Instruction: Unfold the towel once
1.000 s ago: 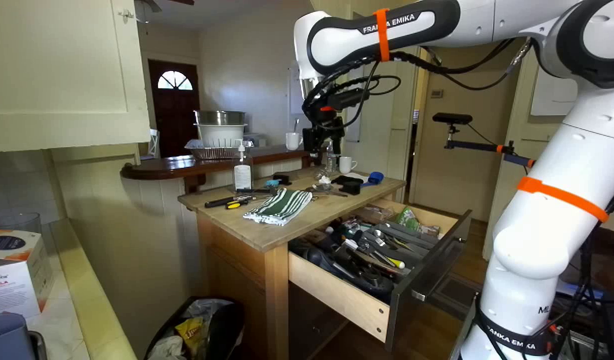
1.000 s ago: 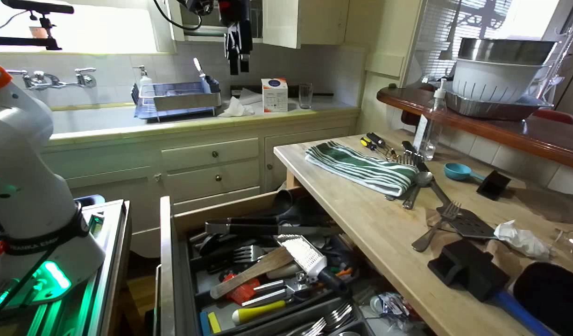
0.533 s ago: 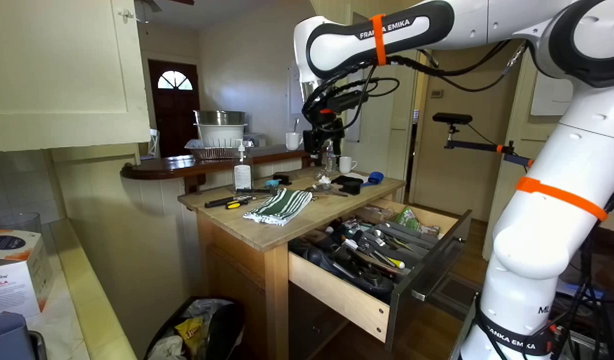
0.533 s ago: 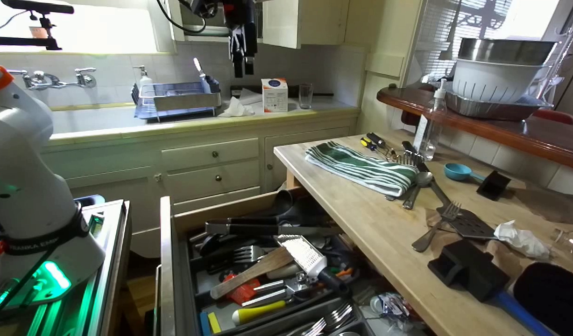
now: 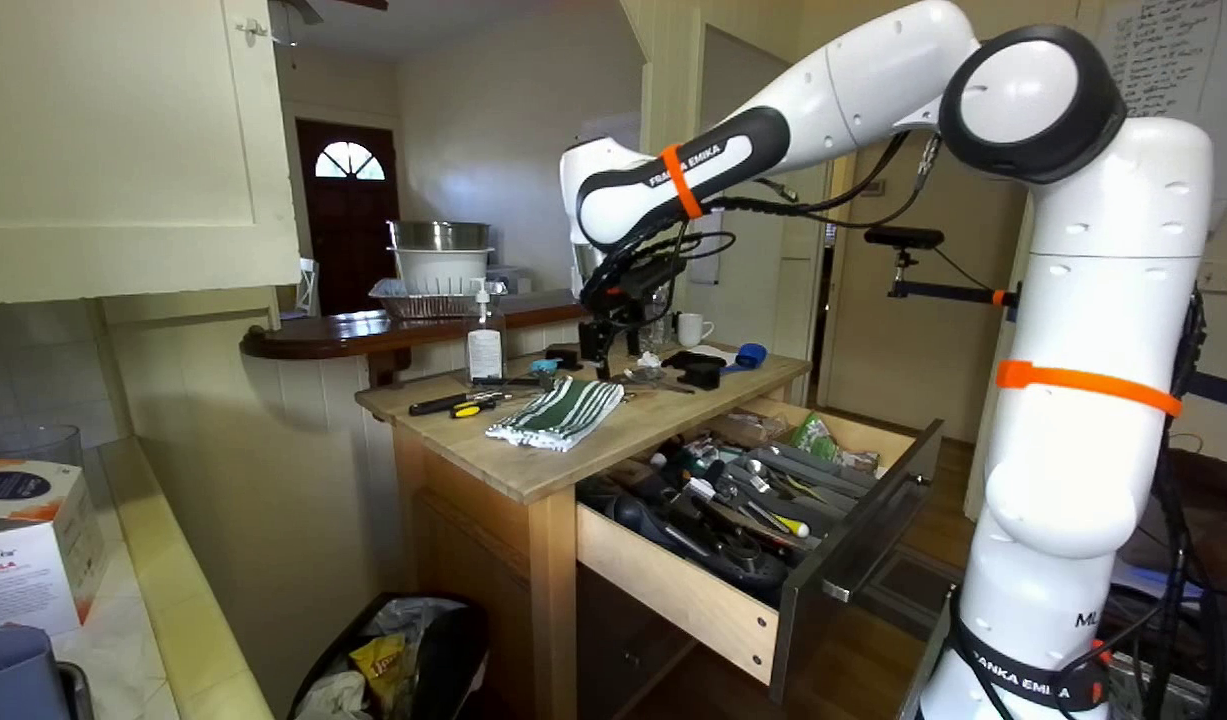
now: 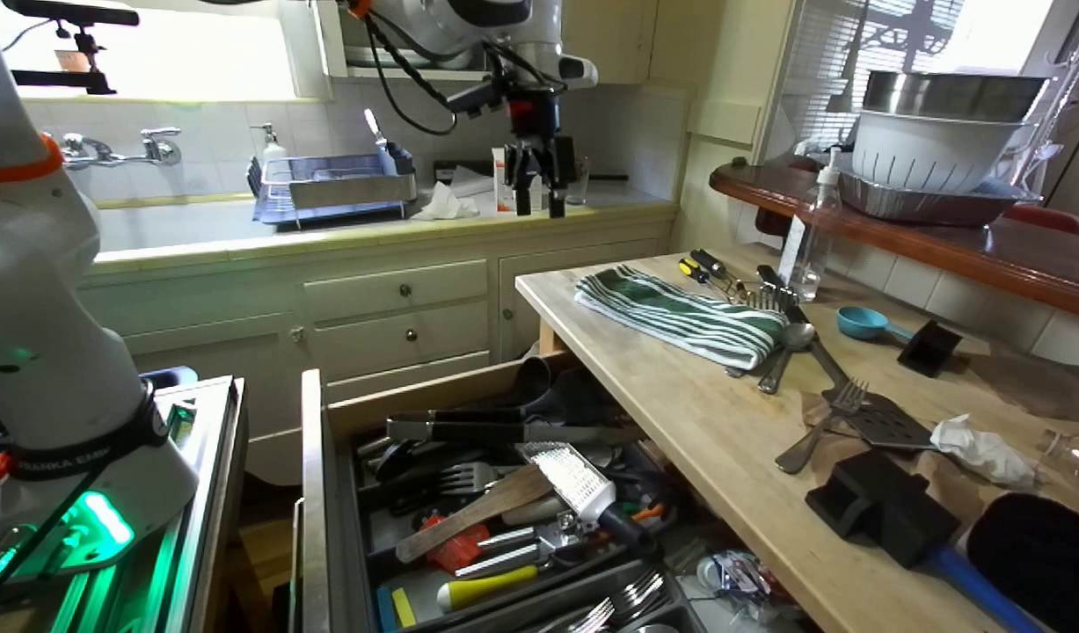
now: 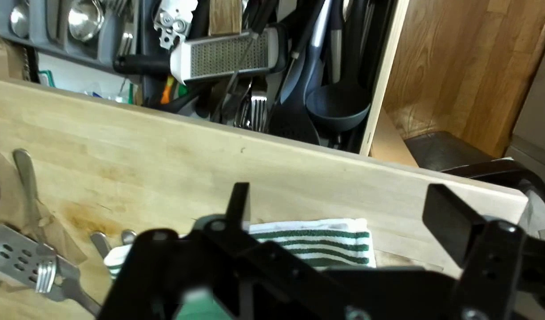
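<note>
The towel [image 5: 561,412] is white with dark green stripes and lies folded flat near a corner of the wooden counter, in both exterior views [image 6: 680,316]. In the wrist view, one end of the towel [image 7: 316,242] shows between the fingers; my gripper's body hides much of it. My gripper [image 7: 339,200] is open and empty, its fingers wide apart. In both exterior views the gripper [image 5: 618,355] points down and hangs in the air above the counter's height, apart from the towel; it also shows against the back kitchen counter [image 6: 540,209].
An open drawer [image 6: 315,492] full of utensils juts out below the counter. Beside the towel lie a yellow-and-black tool [image 5: 473,407], a spoon [image 6: 798,338], a fork [image 6: 825,426] and a slotted spatula [image 6: 882,420]. A pump bottle [image 5: 485,345] stands by the raised bar [image 5: 348,338].
The arm has lowered, bringing my gripper down and closer to the towel's end of the counter. The towel and the other objects have not moved.
</note>
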Robot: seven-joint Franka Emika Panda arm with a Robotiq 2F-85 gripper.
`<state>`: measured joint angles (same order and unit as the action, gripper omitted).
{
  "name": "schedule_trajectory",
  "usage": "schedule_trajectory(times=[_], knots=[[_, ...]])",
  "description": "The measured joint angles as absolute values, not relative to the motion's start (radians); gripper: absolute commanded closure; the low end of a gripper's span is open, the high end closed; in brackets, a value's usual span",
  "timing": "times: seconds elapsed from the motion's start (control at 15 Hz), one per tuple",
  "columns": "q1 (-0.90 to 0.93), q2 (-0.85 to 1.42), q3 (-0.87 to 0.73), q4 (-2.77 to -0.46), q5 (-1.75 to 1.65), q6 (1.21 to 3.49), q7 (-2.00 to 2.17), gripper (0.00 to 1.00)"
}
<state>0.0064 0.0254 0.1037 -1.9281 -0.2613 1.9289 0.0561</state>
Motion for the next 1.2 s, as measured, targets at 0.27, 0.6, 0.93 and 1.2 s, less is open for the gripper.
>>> schedule_trajectory(times=[0.27,0.6,0.93,1.2], knots=[[0.016,0.164,0.093,-1.911,-0.268,2.110,0.033,0.00],[0.027,0.252,0.069,-1.907,-0.304,2.276,0.041,0.00],[0.032,0.255,0.063,-1.895,-0.303,2.291,0.040,0.00],[0.033,0.301,0.050,-1.891,-0.299,2.405,0.038,0.01]])
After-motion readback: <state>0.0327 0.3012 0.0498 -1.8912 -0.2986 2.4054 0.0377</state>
